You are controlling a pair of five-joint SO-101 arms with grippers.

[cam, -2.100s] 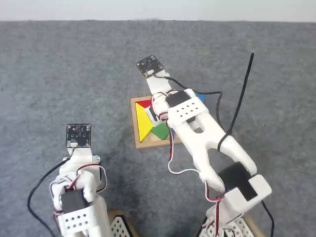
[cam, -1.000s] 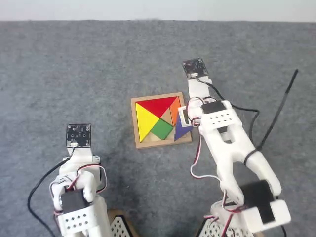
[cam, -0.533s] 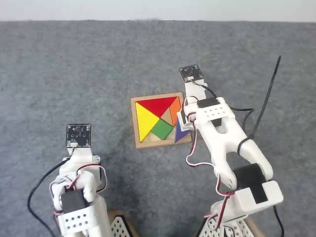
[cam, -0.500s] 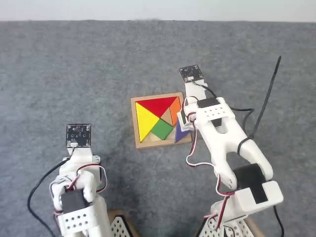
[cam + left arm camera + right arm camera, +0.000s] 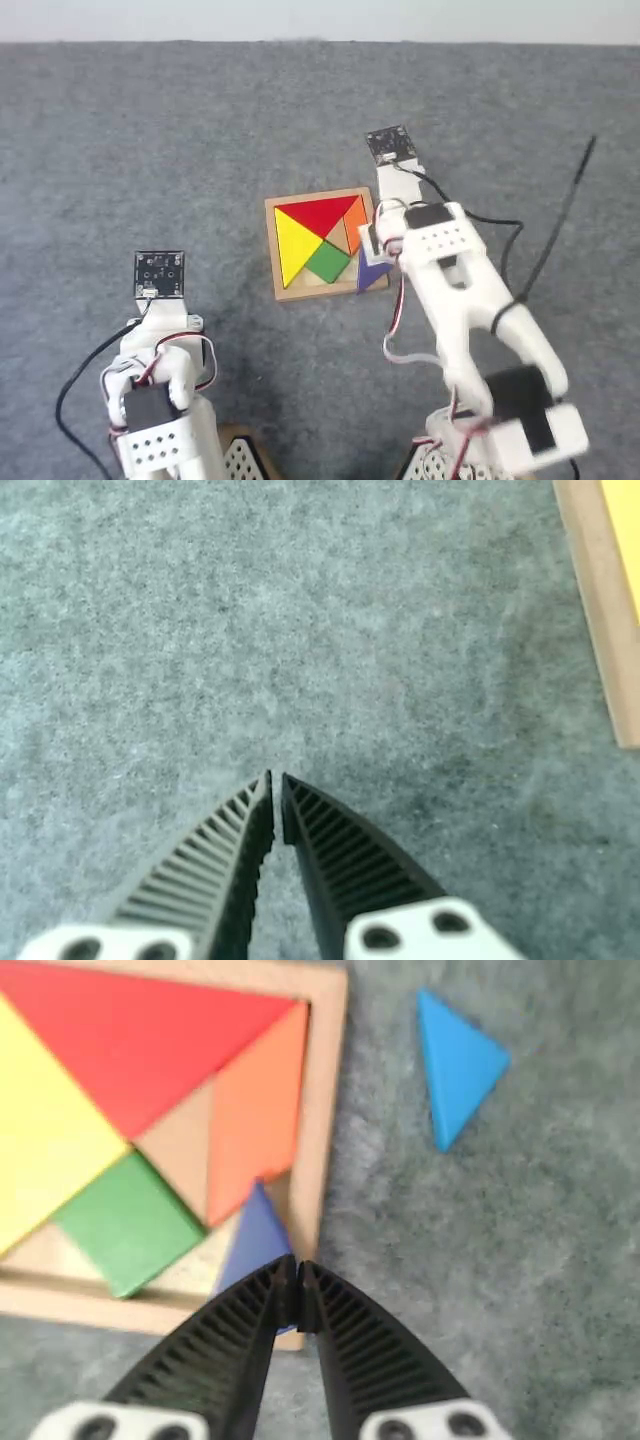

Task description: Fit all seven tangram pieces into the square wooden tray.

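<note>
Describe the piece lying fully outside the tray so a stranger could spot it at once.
Find the square wooden tray on the grey carpet. Just past its rim beside the orange piece, apart from the wood, a small triangle lies flat on the carpet. It alone is light blue and clear of the tray; the purple piece overlaps the rim.

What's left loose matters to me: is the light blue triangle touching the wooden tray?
Apart. The right wrist view shows a strip of bare grey mat between the light blue triangle and the rim of the wooden tray.
</note>
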